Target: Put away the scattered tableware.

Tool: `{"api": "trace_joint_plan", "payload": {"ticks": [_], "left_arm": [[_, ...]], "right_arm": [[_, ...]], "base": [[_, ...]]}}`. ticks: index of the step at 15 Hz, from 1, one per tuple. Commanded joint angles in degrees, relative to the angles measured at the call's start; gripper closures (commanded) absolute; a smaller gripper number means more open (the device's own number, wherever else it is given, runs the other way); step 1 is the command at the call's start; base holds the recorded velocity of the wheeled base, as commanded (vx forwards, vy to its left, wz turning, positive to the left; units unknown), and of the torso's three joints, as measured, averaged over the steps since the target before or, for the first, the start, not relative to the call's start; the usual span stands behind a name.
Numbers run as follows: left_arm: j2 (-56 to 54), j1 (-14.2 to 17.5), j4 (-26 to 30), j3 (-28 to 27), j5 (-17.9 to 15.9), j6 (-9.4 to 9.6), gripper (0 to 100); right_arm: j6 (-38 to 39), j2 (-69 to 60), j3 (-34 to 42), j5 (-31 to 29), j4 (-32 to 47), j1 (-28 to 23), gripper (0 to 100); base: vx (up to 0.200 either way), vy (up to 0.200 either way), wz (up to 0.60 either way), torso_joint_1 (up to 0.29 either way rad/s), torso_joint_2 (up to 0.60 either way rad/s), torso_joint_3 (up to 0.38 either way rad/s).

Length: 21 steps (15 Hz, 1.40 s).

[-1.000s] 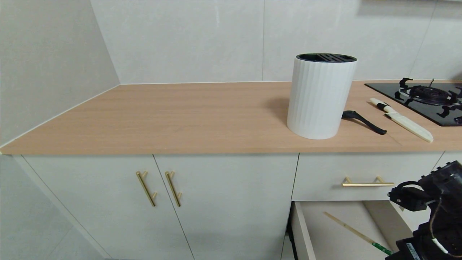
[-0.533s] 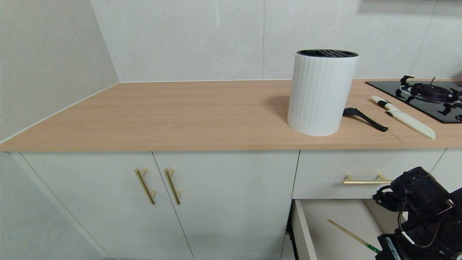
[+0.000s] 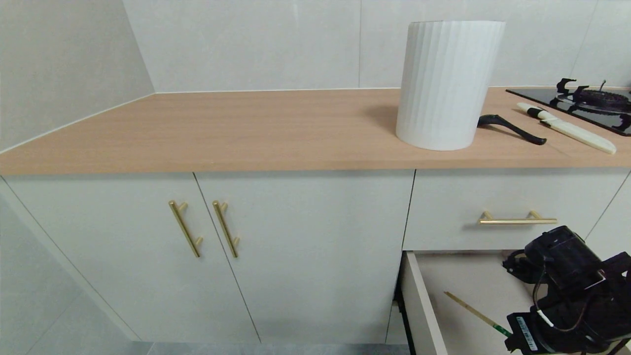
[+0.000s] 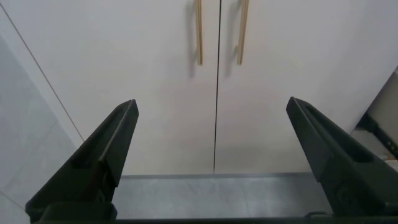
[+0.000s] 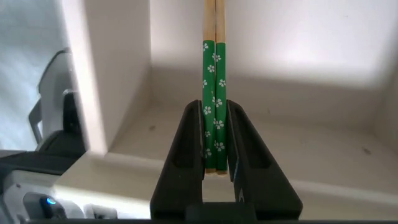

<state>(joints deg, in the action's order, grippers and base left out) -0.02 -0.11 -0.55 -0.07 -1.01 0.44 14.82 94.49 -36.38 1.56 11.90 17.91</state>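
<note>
My right gripper (image 5: 214,109) is shut on a pair of wooden chopsticks (image 5: 214,68) with green flowered ends. It holds them low inside the open drawer (image 3: 425,308) under the counter, and their thin ends (image 3: 474,314) point across the drawer floor. On the counter lie a black-handled utensil (image 3: 512,129) and a white knife (image 3: 567,129), to the right of a tall white ribbed holder (image 3: 446,84). My left gripper (image 4: 214,118) is open with nothing in it, low in front of the cabinet doors (image 4: 217,74).
A gas hob (image 3: 594,101) sits at the counter's far right. Above the open drawer is a shut drawer with a gold handle (image 3: 517,220). Two gold door handles (image 3: 204,234) are on the cabinet to the left. The drawer's side wall (image 5: 106,74) stands close beside the chopsticks.
The head camera has dropped lower, so the counter and holder sit higher in the picture. My right arm has shifted a little left over the open drawer, chopsticks still held.
</note>
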Motion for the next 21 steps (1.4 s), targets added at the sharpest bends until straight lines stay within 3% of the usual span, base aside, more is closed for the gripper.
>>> {"api": "trace_joint_plan", "payload": {"ticks": [1,5,10,12,15,21], "left_arm": [[0.0,0.0,-0.1,0.0,0.0,0.00,0],[0.0,0.0,-0.1,0.0,0.0,0.00,0],[0.0,0.0,-0.1,0.0,0.0,0.00,0],[0.0,0.0,-0.1,0.0,0.0,0.00,0],[0.0,0.0,-0.1,0.0,0.0,0.00,0],[0.0,0.0,-0.1,0.0,0.0,0.00,0]], "right_arm": [[-0.1,1.3,0.0,0.0,-1.5,0.0,100],[-0.3,7.9,-0.3,-0.2,-11.9,0.1,100],[0.0,21.2,0.0,-6.4,-23.4,0.0,100],[2.2,26.6,2.5,-7.3,-33.8,-0.2,100],[2.5,31.5,3.5,-10.7,-41.3,-0.4,100],[2.4,32.6,4.4,-11.5,-43.1,-0.7,100]], "base": [[0.000,0.000,0.00,-0.036,0.37,0.334],[0.000,0.000,0.00,-0.009,0.10,0.092],[0.000,0.000,0.00,0.000,0.00,0.000],[0.000,0.000,0.00,0.000,0.00,0.000],[0.000,0.000,0.00,0.000,0.00,0.000],[0.000,0.000,0.00,0.000,0.00,0.000]]}}
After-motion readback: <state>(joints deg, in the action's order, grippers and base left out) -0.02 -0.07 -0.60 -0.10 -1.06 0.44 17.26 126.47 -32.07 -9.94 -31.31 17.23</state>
